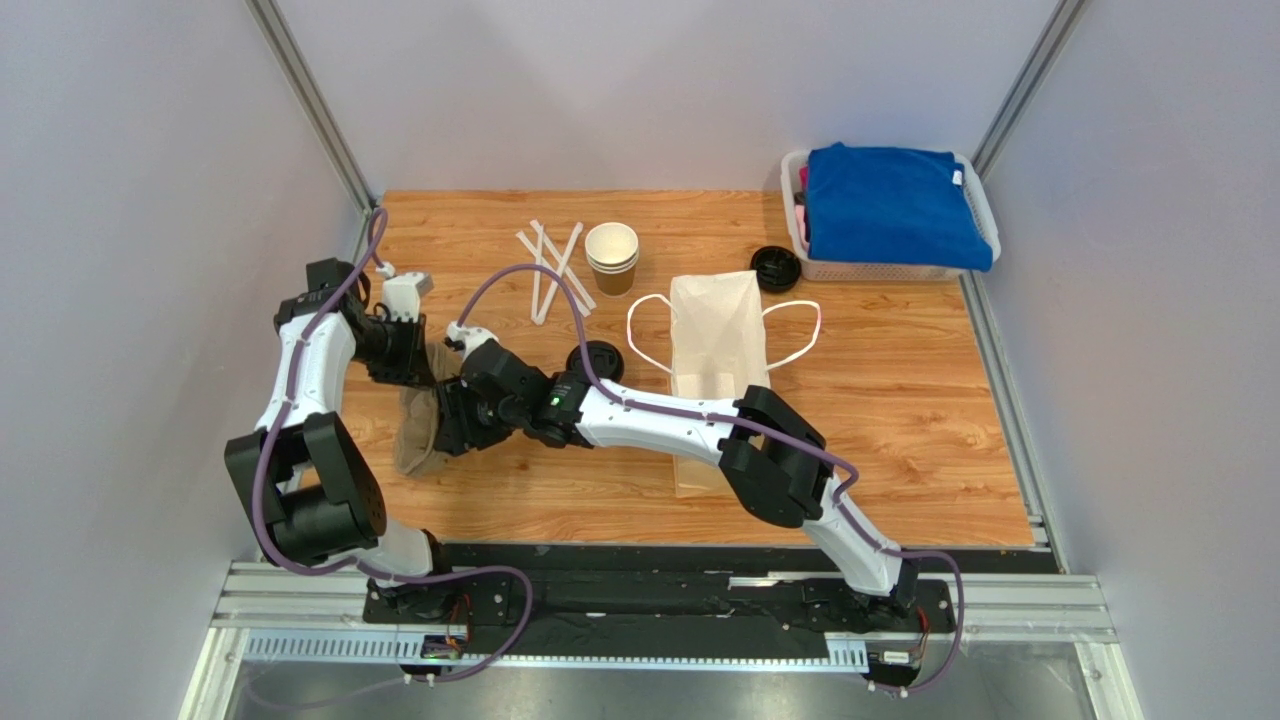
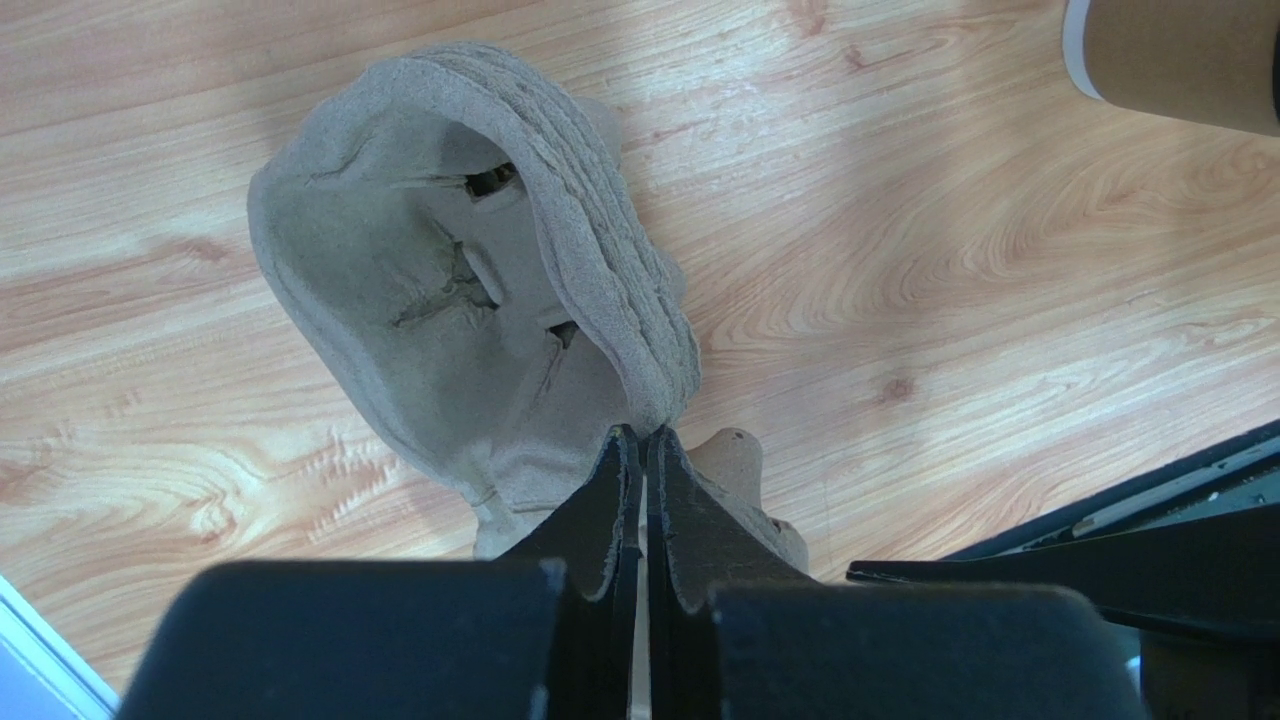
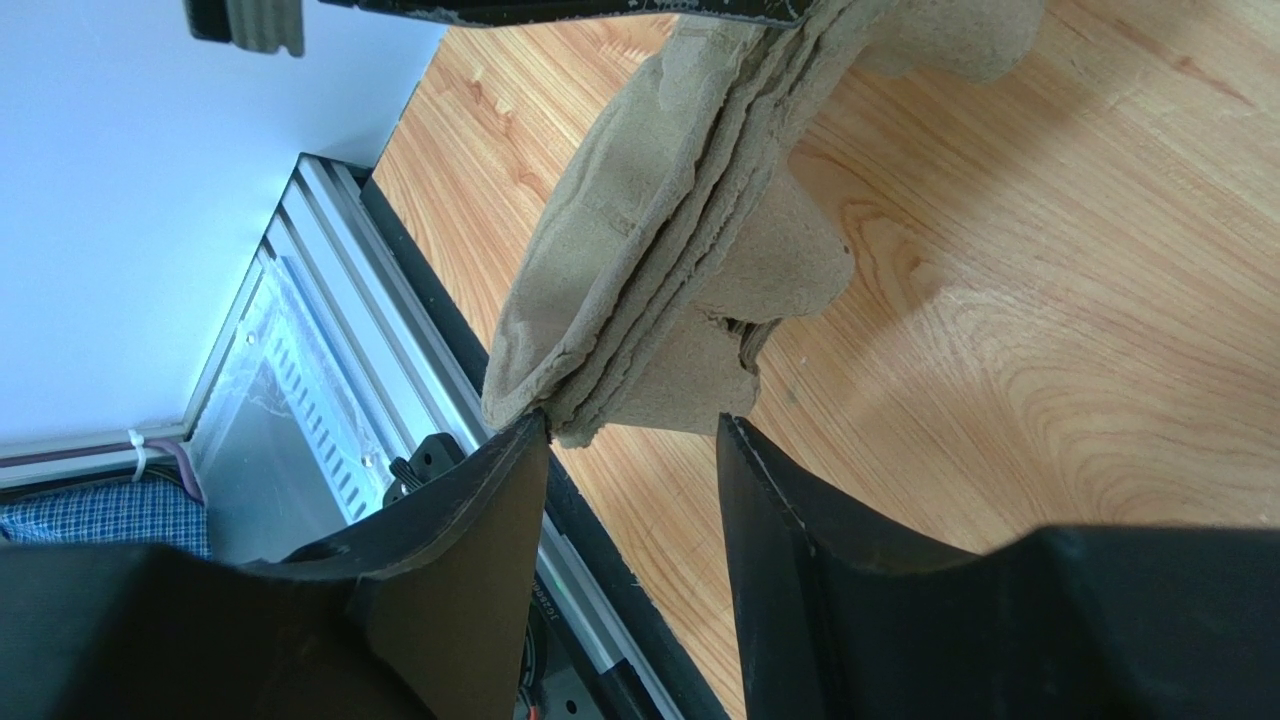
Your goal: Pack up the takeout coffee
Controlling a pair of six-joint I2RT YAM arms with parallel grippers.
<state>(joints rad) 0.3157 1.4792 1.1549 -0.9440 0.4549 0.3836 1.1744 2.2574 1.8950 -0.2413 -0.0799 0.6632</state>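
The takeout coffee (image 1: 598,360), a brown cup with a black lid, stands mid-table and is partly hidden behind my right arm. My left gripper (image 1: 425,356) is shut on the top edge of a stack of grey pulp cup carriers (image 1: 416,437) and holds it on edge over the wood. In the left wrist view the fingers (image 2: 649,438) pinch the carrier stack (image 2: 451,285). My right gripper (image 3: 631,428) is open, with the stack's lower edge (image 3: 646,315) between its fingertips, touching one finger. It is near the carriers in the top view (image 1: 446,417). A flat paper bag (image 1: 718,348) lies to the right.
A stack of lidless brown cups (image 1: 612,255), white stirrers (image 1: 553,267) and loose black lids (image 1: 775,267) lie at the back. A white basket (image 1: 974,188) with blue cloth stands at back right. A brown cup's side (image 2: 1180,53) shows in the left wrist view's corner.
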